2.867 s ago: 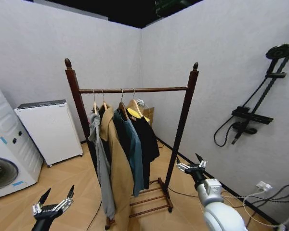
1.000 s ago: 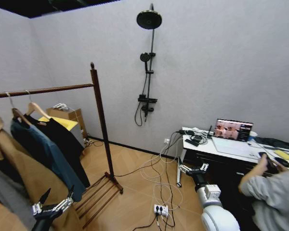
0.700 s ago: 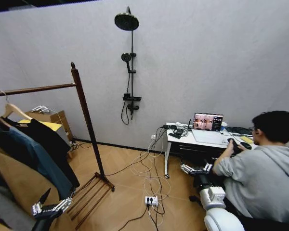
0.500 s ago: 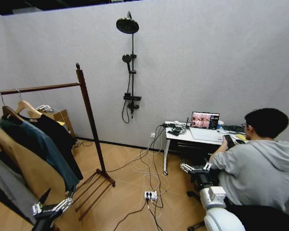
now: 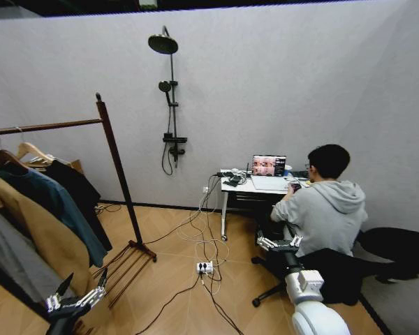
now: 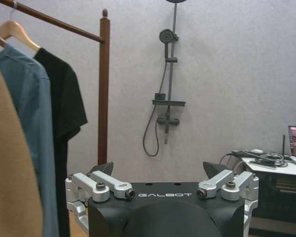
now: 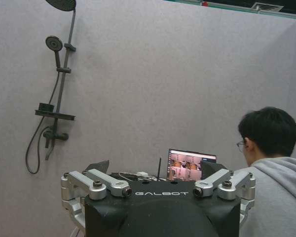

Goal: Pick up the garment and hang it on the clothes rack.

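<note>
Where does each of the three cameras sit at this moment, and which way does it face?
Head view: up on the robot's head, looking forward and down across the room at the shower fixture, with the clothes rack on the left; left gripper and right gripper show low, both open.
Left wrist view: on the left wrist, facing the wall; left gripper in front, clothes rack and shower fixture beyond.
Right wrist view: on the right wrist, facing the wall and laptop; right gripper in front.
All three share the shower fixture.
</note>
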